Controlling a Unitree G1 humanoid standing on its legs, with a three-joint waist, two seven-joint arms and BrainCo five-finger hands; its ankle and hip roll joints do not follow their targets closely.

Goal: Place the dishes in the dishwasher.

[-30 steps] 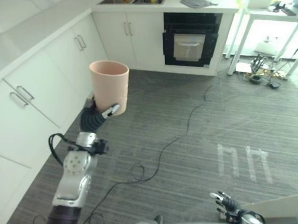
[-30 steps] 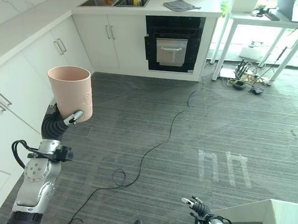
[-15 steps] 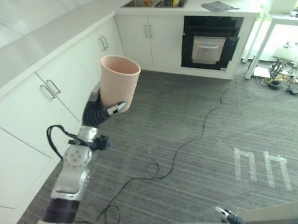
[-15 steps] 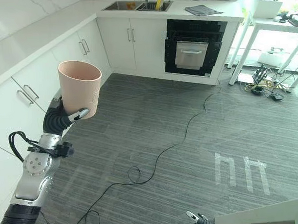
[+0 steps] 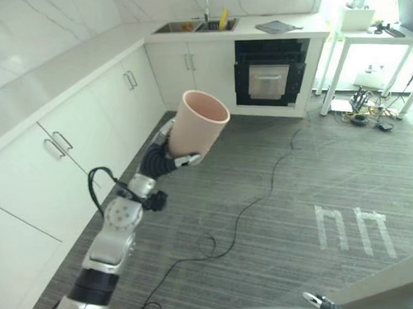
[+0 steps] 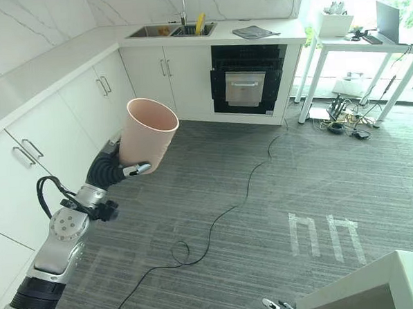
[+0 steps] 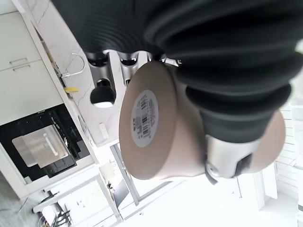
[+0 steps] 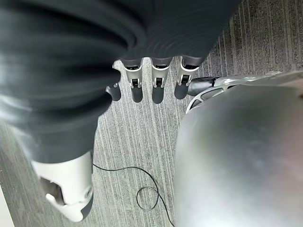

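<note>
I see one dish — a tall, pale pink cup, plain-walled and flaring slightly toward its open rim. It looks empty and is held up in the air above the grey floor, tilted so the mouth faces up and toward the oven side. From the left wrist camera its flat round base shows a white barcode sticker — the cup's lower wall sits in my left hand.

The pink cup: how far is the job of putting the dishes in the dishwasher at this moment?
Nothing looks finished yet. The left hand holds the pink cup up in the air above the grey floor, mouth up and tilted. The right hand hangs low with straight fingers, holding nothing. Left to do: carry the cup to a dishwasher and place it inside.
</note>
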